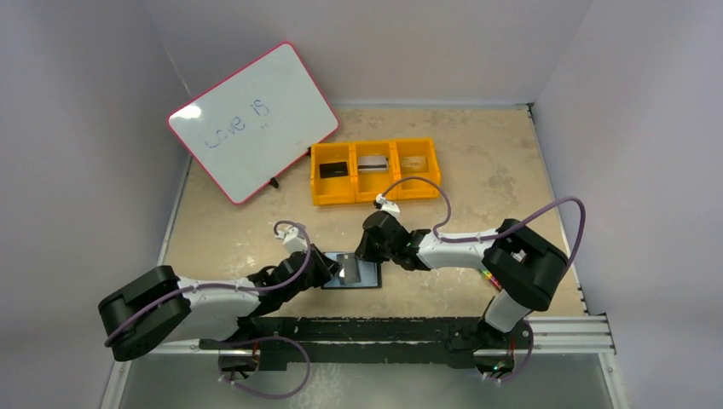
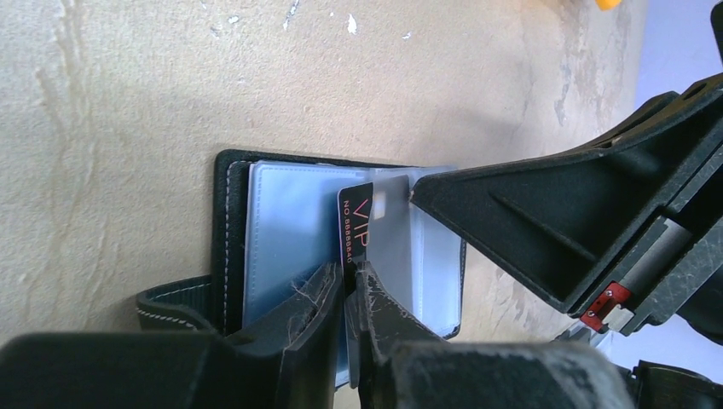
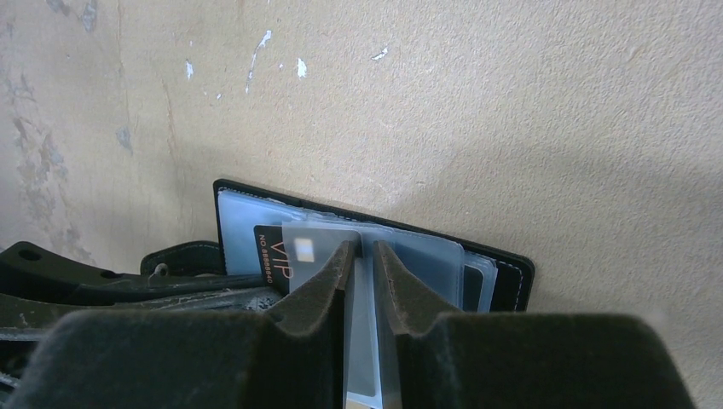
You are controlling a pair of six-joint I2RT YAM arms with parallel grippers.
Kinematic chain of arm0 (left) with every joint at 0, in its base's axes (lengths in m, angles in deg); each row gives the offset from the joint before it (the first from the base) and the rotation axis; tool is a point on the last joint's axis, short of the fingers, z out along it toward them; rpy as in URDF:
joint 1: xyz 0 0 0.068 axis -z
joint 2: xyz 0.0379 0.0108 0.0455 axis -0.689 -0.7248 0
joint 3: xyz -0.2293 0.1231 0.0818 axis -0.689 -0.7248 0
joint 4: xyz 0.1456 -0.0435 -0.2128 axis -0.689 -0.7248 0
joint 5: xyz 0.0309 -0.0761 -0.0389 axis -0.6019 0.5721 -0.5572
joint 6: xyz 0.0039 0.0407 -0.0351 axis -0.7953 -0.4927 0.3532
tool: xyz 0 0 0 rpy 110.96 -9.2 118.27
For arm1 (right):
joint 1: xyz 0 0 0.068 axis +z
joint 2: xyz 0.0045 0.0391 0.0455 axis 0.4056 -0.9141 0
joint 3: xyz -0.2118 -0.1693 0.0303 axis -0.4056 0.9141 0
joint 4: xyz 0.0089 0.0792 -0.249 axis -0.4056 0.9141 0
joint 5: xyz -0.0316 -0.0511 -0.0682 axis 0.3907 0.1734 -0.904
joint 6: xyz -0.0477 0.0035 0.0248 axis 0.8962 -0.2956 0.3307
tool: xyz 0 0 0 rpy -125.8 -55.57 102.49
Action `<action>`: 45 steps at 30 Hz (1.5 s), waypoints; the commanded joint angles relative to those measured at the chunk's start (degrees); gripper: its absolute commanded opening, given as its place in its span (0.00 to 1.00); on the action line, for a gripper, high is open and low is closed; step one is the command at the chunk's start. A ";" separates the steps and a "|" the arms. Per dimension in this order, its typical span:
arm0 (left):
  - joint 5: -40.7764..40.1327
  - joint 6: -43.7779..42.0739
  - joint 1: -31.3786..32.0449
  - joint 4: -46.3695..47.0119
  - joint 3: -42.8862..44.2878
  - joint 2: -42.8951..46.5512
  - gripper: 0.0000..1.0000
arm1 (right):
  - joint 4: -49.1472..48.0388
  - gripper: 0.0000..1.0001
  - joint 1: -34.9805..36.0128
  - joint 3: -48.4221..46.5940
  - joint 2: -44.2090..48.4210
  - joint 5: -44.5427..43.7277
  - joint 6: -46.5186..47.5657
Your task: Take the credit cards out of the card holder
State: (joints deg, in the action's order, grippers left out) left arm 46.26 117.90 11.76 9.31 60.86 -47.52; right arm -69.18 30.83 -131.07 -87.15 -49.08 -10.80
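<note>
Mottled beige tabletop (image 2: pixel 128 102), stitched black card holder (image 2: pixel 228 221), glossy sleeves (image 2: pixel 286 230), black card (image 2: pixel 356 223)

Handwritten "Love is" on the whiteboard (image 1: pixel 253 121) far beyond the card holder (image 2: pixel 228 223); pink "VIP" and "NO 8888…", later digits unclear, on the black card (image 2: pixel 355 220) inside it.

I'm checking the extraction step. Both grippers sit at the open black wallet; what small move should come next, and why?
Probably the left gripper should draw the black VIP card toward itself, out of the clear plastic sleeve. It pinches the card's edge, the card sits partly inside, and the right gripper clamps that sleeve, steadying the black fold-open card holder.
</note>
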 commanded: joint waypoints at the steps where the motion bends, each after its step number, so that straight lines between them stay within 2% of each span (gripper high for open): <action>1: 1.14 1.03 -0.05 5.22 -1.35 -2.62 0.11 | 10.87 0.18 -0.47 3.29 -4.20 -3.78 2.65; 7: 1.14 1.91 -0.06 7.13 -2.50 -2.53 0.00 | 10.83 0.18 -0.49 3.67 -4.12 -3.36 2.41; 9: 0.57 1.87 -0.05 5.84 -2.58 -1.58 0.00 | 11.14 0.18 -0.53 3.86 -3.91 -3.04 2.25; 22: -7.39 -1.53 -0.15 -18.22 0.09 11.47 0.00 | 12.54 0.18 -0.49 4.16 -2.36 -3.42 2.33; 26: -8.54 -2.87 -0.16 -22.82 2.05 14.97 0.00 | 13.79 0.18 -0.54 3.34 -1.33 -3.93 2.50; 29: -7.82 -3.38 -0.12 -22.90 3.06 17.66 0.00 | 14.20 0.19 -0.54 2.32 1.56 -5.00 2.88; 34: -5.28 -4.55 -0.11 -19.00 4.20 20.91 0.00 | 12.02 0.26 -0.62 0.74 8.97 -5.31 5.68; 39: -4.95 -6.60 -0.14 -20.40 6.45 21.59 0.00 | 10.14 0.32 -0.54 0.64 13.37 -3.67 5.92; 45: -3.56 -8.07 -0.12 -19.37 7.89 22.47 0.00 | 2.71 0.45 -1.57 4.13 16.51 3.31 5.45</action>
State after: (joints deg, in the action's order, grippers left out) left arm 41.54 112.61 11.72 -11.46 65.67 -26.12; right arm -61.35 30.24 -129.29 -72.77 -50.24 -5.60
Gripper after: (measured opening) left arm 0.008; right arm 0.401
